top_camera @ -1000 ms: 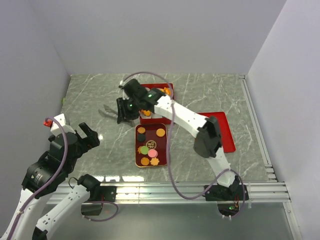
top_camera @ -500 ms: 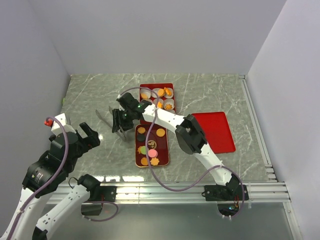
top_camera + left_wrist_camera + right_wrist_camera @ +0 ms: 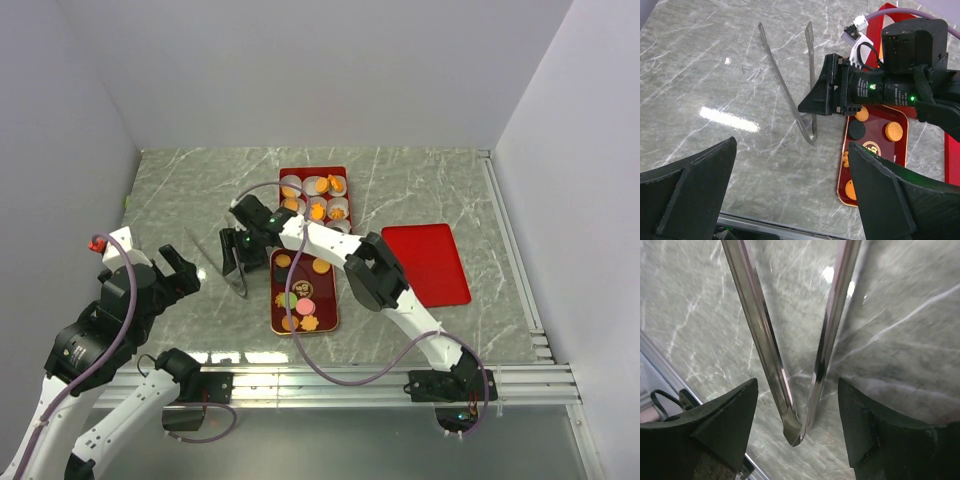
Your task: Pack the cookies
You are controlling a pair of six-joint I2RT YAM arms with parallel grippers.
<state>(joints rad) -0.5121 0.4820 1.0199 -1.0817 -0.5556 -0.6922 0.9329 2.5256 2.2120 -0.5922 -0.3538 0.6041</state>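
Here, right tool [image 3: 796, 400], fingers apart, straddles metal tongs [image 3: 754, 330] lying on the tabletop [image 3: 700, 60]; left tool [image 3: 791, 146], likewise apart, holds nothing; cookies [image 3: 894, 131] beside right tool.

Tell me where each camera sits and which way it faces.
Top external: above and behind the bases, looking down on the table; left arm and right arm show.
Left wrist: on the left arm, looking forward and down at the tongs and right gripper; own fingers below.
Right wrist: low over the table, looking down at the tongs' hinge; own fingers in both bottom corners.
Shared: both wrist views show the tongs.
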